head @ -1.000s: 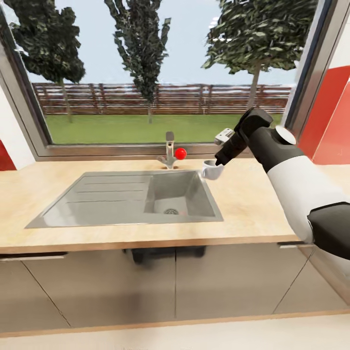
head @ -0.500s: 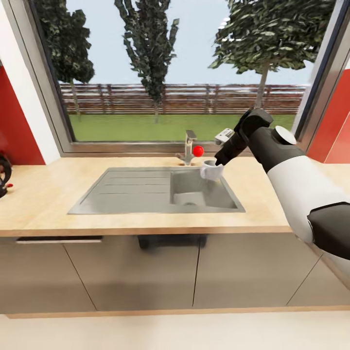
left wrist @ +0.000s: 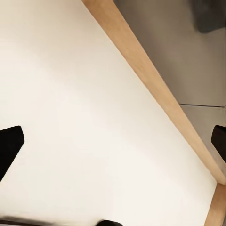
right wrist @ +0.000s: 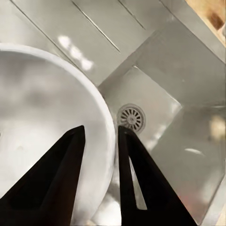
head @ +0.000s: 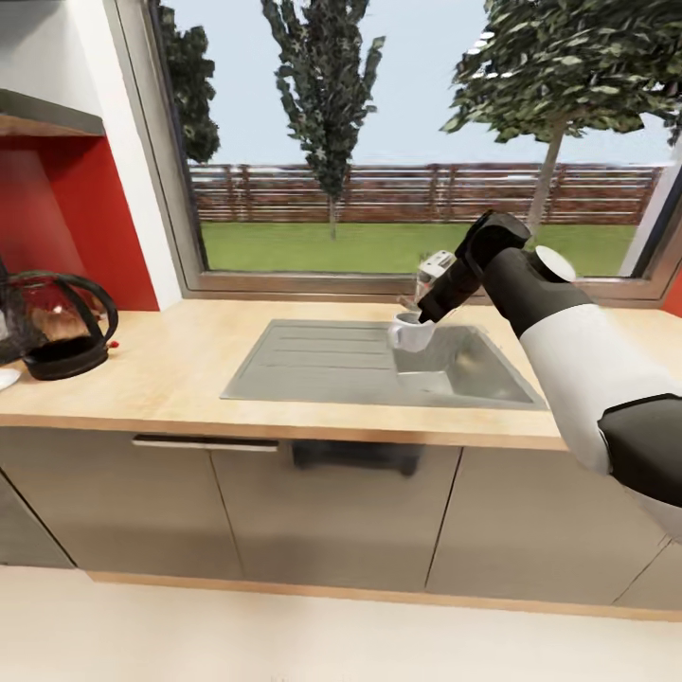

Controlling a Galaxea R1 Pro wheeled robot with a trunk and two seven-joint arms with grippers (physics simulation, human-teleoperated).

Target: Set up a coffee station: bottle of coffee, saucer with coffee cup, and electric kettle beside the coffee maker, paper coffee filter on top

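Here the coffee cup (right wrist: 42,136) is gripped by the right pincer (right wrist: 99,136) with one finger inside the bowl and the other outside, so that the rim wall is pinched between them; such a grip is judged to suit carrying, since the thin wall offers a firm hold and the mouth is kept upward. The cup is seen as small, white and glossy. It is carried in the air above the steel sink (head: 379,365), whose drain (right wrist: 132,117) is visible beneath it. The left pincer (left wrist: 113,155) is held low over the pale floor (left wrist: 70,94), its fingers spread and nothing between them. Farther along the bench (head: 180,379), the electric kettle (head: 62,327) is stood near the red wall, which is presumably where the cup is meant to be taken.
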